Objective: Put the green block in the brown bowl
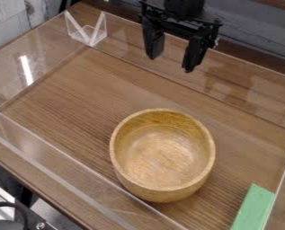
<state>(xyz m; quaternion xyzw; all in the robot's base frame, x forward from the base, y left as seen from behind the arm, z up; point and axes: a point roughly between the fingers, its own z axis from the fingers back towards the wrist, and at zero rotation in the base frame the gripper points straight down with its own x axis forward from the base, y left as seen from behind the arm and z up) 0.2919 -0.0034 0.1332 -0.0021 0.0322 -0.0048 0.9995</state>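
The brown bowl [164, 153] is a round, thick-walled wooden bowl standing upright on the wooden table, a little below the centre of the view, with nothing inside it. The green block [255, 208] lies flat near the bottom right corner, a long thin bar partly cut off by the frame edge. My gripper [173, 50] hangs at the top centre, pointing down, well above and behind the bowl. Its black fingers [149, 45] are spread apart with nothing between them. It is far from the green block.
Clear plastic walls [37, 63] surround the wooden table [96, 99] on the left, front and back. A clear triangular bracket [87, 30] stands at the back left corner. Dark cables show at the bottom left outside the wall.
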